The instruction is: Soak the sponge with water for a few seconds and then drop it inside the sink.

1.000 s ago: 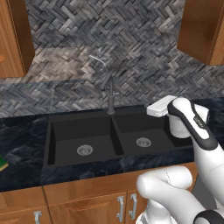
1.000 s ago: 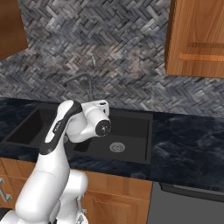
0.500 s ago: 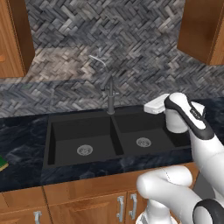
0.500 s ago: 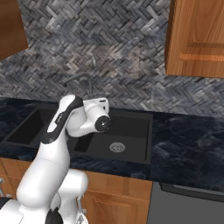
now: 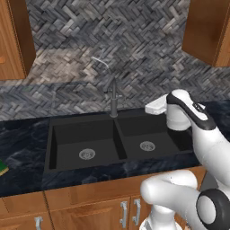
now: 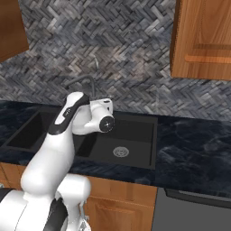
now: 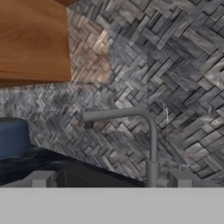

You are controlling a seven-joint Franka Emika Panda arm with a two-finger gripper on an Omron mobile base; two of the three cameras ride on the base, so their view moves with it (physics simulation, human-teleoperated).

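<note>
Matte black sink (image 5: 67,134); dark marbled countertop (image 6: 194,144); grey herringbone backsplash (image 5: 112,45).

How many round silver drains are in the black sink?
2: one drain in the left basin, one drain in the right basin of the sink. None seem hidden.

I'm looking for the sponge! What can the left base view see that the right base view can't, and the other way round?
Left base view: the green and yellow sponge at the picture's left edge on the countertop, and the left basin's drain. Right base view: more of the grey appliance front below the countertop, right of the sink. Both: the black sink, its faucet, the right basin's drain and the white arm.
</note>
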